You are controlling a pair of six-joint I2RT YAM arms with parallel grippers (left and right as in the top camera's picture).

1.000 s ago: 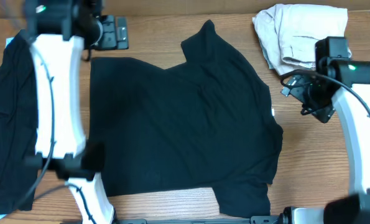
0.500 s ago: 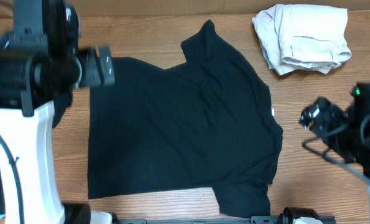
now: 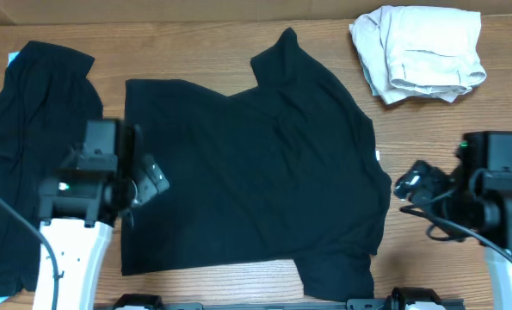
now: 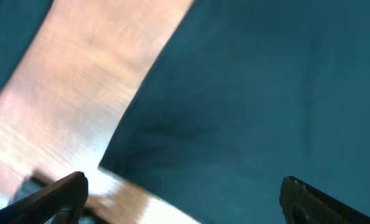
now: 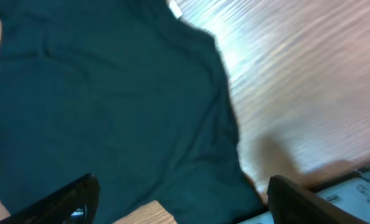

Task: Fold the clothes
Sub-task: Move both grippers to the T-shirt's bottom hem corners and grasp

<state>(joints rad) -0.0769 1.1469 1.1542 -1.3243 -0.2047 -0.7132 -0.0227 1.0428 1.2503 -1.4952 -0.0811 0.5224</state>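
A black short-sleeved T-shirt (image 3: 256, 172) lies spread flat in the middle of the table, with a small white label (image 3: 378, 156) at its right edge. A second black garment (image 3: 32, 129) lies crumpled at the far left. My left gripper (image 3: 152, 179) is open and empty over the T-shirt's left edge. In the left wrist view (image 4: 185, 205) the T-shirt (image 4: 253, 93) and its corner show below. My right gripper (image 3: 409, 185) is open and empty just right of the T-shirt. The right wrist view (image 5: 185, 205) shows the T-shirt (image 5: 110, 99) and its label (image 5: 174, 9).
A pile of folded pale beige cloth (image 3: 419, 52) sits at the back right. Bare wooden table (image 3: 445, 129) shows right of the T-shirt, and a strip of it (image 4: 91, 81) lies between the two black garments.
Both arms have swung toward the front of the table. The left gripper came from the back left to the T-shirt's left edge. The right gripper moved forward and nearer the T-shirt's right side.
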